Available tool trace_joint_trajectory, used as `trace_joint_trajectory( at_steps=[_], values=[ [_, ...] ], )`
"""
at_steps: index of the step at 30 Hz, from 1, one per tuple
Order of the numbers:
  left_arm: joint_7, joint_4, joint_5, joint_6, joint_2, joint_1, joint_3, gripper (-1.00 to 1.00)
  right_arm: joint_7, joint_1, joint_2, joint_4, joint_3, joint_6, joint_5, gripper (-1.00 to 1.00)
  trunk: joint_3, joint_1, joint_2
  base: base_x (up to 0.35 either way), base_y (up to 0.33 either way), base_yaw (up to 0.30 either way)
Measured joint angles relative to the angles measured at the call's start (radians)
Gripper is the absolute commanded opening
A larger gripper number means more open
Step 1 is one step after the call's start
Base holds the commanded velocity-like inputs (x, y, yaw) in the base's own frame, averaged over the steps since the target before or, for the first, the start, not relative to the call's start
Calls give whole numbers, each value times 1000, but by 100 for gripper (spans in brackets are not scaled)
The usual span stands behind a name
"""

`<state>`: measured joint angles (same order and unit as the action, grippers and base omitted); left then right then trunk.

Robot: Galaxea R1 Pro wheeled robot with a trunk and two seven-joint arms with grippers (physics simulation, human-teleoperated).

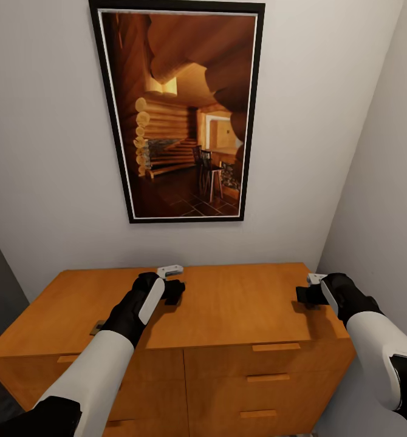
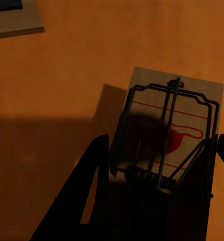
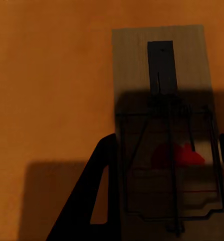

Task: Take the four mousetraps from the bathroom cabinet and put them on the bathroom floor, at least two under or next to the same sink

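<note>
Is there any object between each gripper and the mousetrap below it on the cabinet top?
Nothing visible. The left gripper has its fingers astride one mousetrap, and the right gripper likewise straddles another mousetrap, both lying on the bare cabinet top.

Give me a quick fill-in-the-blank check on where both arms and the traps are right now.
1. Both grippers hover over the top of the orange-brown ____.
2. The mousetrap in the left wrist view lies between the jaws of the ____ gripper.
3. Each trap's board carries a ____ printed mark.
4. On the wall above hangs a framed ____.

Missing words: cabinet; left; red; picture
</note>
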<state>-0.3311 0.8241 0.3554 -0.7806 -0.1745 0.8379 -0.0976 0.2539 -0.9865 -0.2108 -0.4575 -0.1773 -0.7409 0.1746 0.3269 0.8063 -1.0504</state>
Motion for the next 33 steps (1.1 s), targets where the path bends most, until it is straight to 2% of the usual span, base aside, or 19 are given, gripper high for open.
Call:
trace_joint_trajectory(
  at_steps=[33],
  values=[
    [-2, -9, -5, 10, 0, -1, 1, -100, -1, 0, 0, 3, 2, 0, -3, -100, -3, -4, 7, 0, 0, 0]
  ],
)
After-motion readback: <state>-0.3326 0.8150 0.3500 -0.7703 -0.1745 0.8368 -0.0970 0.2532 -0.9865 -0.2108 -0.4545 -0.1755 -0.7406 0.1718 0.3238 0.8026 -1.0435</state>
